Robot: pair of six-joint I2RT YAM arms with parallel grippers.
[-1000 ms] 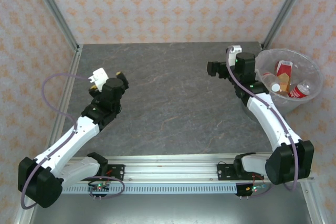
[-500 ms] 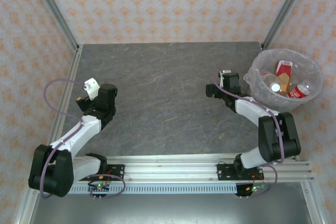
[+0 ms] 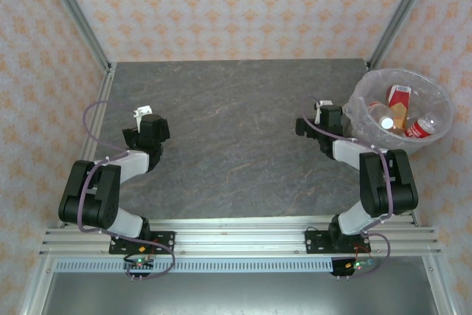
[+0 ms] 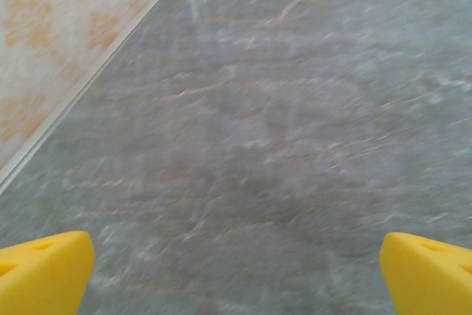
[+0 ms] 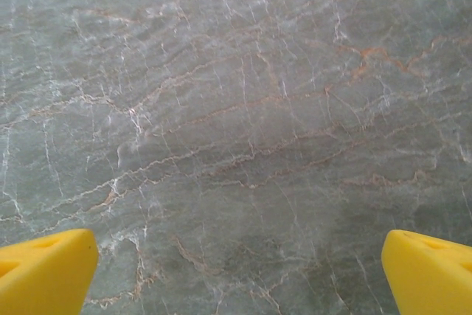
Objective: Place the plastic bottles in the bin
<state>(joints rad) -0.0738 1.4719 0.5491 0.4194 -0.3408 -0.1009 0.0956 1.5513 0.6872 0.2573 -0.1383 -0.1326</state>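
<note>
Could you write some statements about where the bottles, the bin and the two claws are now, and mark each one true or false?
1. The bin stands near the far right corner of the table. True.
2. The left claw is shut on a bottle. False: it is open, with nothing between its fingers.
3. Several plastic bottles lie inside the bin. True.
4. The bin lies tipped over on its side. False: it stands upright.
5. The right claw is open and holds nothing. True.
</note>
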